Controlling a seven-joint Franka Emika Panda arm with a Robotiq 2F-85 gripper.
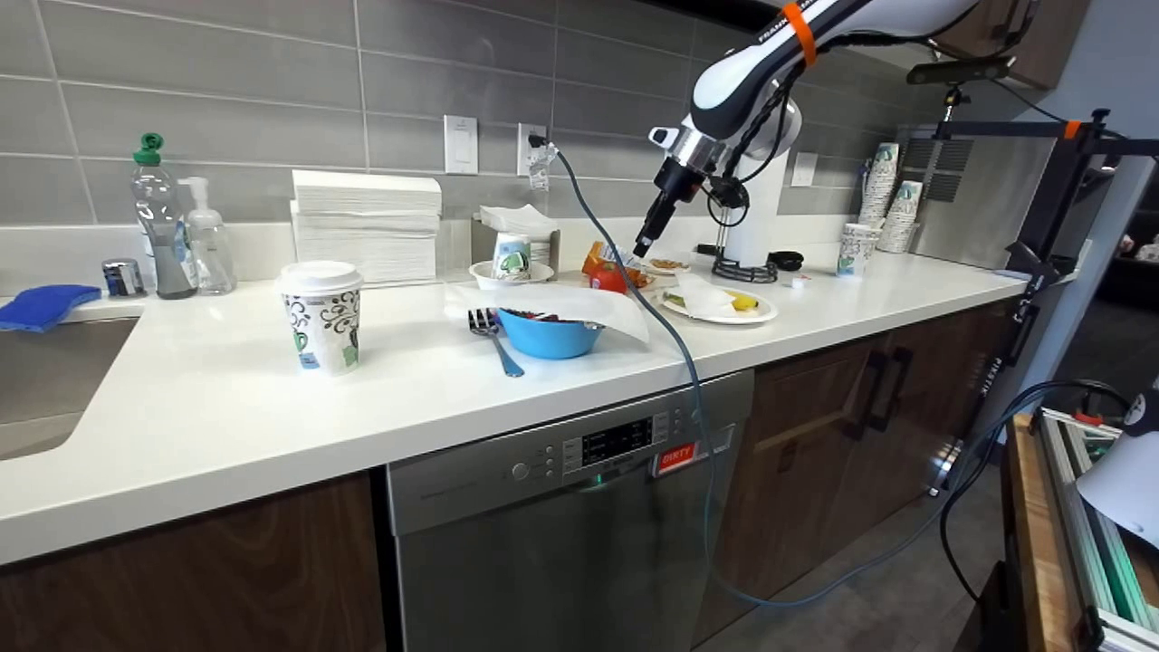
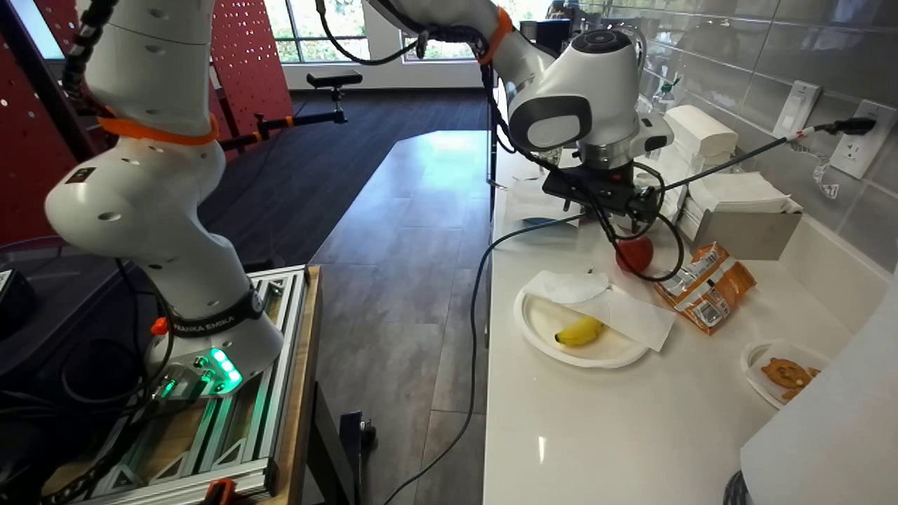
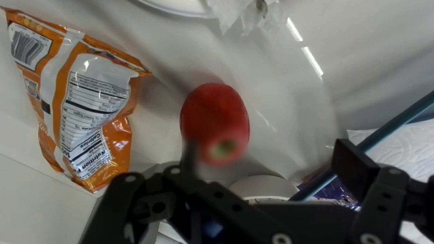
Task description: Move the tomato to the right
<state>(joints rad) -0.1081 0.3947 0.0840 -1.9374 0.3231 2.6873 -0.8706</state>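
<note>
Wrist view: the tomato [image 3: 213, 115] is sitting on the white counter [image 3: 281, 95], roughly mid-frame, pale stem spot showing. The gripper [image 3: 266, 159] has its jaws spread well apart. One blurry finger [image 3: 189, 161] overlaps the tomato's lower edge here, but honestly can't tell if they're touching. An orange-and-white snack bag [image 3: 91, 101] lies near the tomato with a gap between, and a blue cable [image 3: 393, 125] runs past the other finger.

In an exterior view the gripper angles down above the counter, tip up and right of the tomato in frame. There's a blue bowl [image 1: 550, 339] with a fork [image 1: 507, 355] just beside it, plus a lidded paper cup [image 1: 323, 317] standing upright.

In an exterior view the tomato's partly behind looping black cables [image 2: 681, 251], near the bag; fingertips are hidden. A white plate [image 2: 593, 360] holds a yellow food piece [image 2: 581, 330].
</note>
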